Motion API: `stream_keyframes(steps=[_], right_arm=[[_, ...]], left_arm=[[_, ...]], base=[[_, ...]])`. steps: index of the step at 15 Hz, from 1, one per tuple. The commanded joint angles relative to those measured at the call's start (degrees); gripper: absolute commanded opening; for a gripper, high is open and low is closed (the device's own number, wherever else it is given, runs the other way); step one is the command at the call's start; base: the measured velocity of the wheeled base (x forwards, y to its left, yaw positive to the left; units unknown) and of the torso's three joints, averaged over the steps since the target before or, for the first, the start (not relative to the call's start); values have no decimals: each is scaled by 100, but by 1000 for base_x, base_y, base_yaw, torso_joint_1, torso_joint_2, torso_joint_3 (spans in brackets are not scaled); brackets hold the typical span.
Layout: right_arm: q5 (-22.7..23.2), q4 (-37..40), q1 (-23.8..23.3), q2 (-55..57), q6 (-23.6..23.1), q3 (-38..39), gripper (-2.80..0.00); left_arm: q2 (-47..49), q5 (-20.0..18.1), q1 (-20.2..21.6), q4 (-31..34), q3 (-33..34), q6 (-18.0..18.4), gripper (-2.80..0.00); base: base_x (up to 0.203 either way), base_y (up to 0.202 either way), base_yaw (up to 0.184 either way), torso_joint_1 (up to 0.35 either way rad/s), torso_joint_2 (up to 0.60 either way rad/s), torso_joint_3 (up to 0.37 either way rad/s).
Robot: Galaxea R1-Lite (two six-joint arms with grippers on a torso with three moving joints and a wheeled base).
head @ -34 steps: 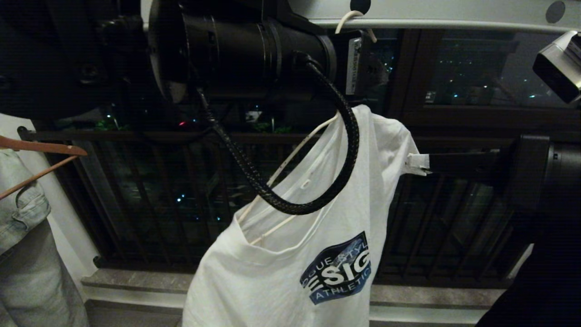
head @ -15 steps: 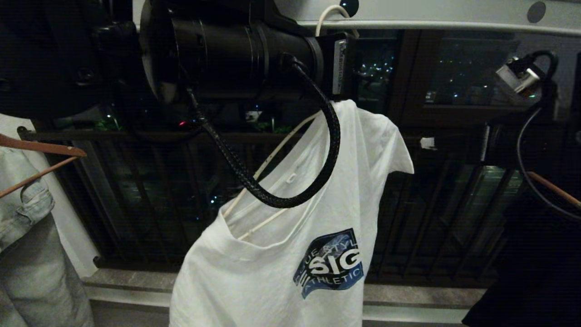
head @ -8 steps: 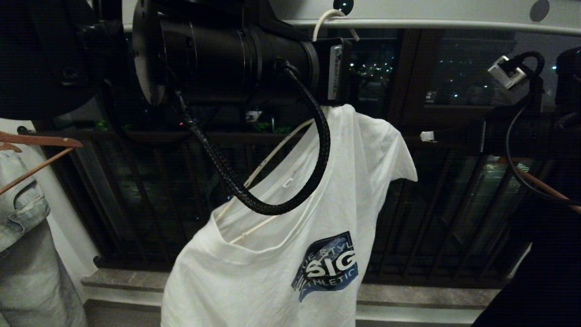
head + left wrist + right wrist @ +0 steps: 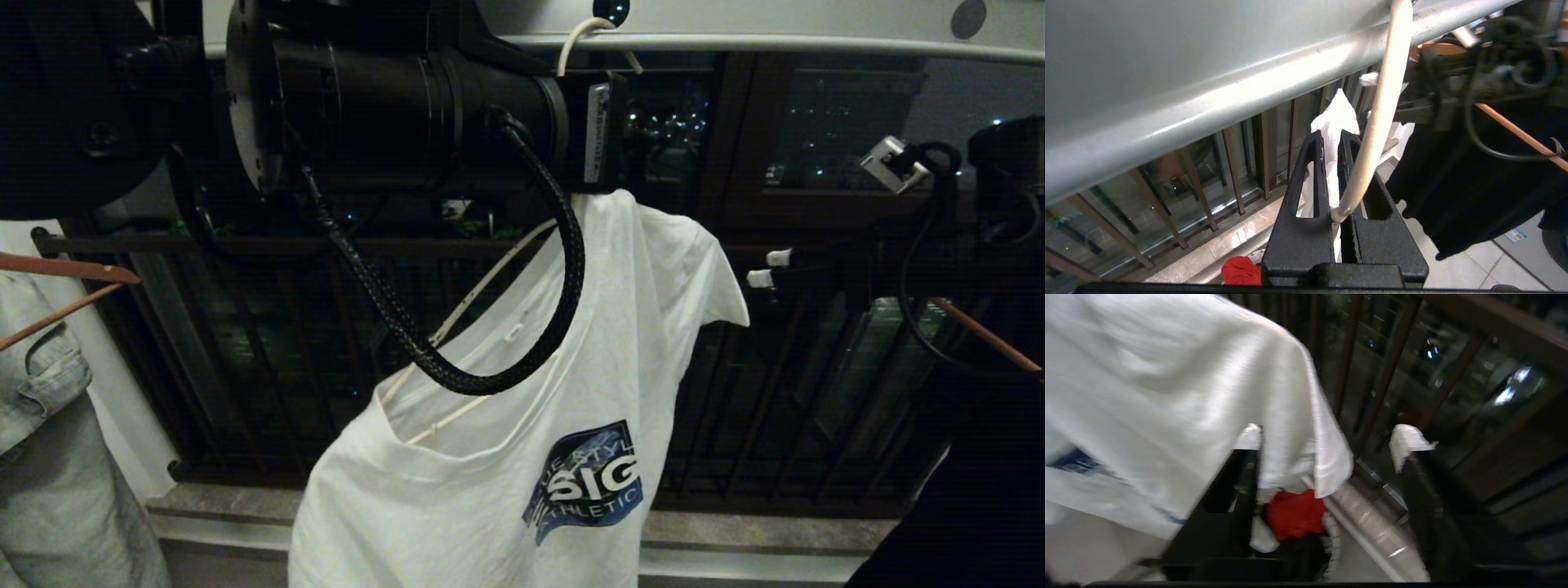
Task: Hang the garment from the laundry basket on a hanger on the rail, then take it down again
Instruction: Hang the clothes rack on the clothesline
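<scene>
White T-shirt [image 4: 522,425] draped crookedly on wire hanger [image 4: 473,298], hooked over pale rail [image 4: 775,37]. Left gripper [image 4: 1333,163] clamped shut on hanger neck, apparently steadying the hook. Right gripper [image 4: 763,268] spread open just beside the sleeve, holding nothing.

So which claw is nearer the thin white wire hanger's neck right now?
Left. The left claw is shut on the thin white wire hanger just below the rail; the right claw is open, apart, beside the T-shirt's sleeve.
</scene>
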Motion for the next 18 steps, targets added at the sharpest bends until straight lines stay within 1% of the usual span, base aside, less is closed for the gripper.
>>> stream_keyframes(steps=[1,2,4,5,11,13,14,18], right_arm=[[347,-42,-39,521,-270,-293,0],[590,-160,-71,672,-364,-435,0],[669,-387,-82,905,-463,-635,0],[793,-414,-83,986,-509,-738,0],[1408,-408,-65,1198,-576,-792,0],[1458,-400,-6,1223,-575,-777,0],[1510,-408,39,1242,-575,-751,-280],[1536,-364,247,1318,-549,-754,-280]], left_arm=[[14,4,-1,8,-3,-8,-280],[5,0,-1,8,-3,-8,-280],[23,4,-1,8,15,-8,-280],[21,4,-1,-1,61,-8,-280],[67,4,-1,-10,67,-8,-280],[76,4,-1,-10,67,-8,-280],[70,4,-1,-27,59,-8,-280],[23,4,-1,-22,67,-8,-280]], base=[[0,0,0,0,0,0],[0,0,0,0,0,0],[0,0,0,0,0,0],[0,0,0,0,0,0],[0,0,0,0,0,0],[0,0,0,0,0,0],[0,0,0,0,0,0],[0,0,0,0,0,0]])
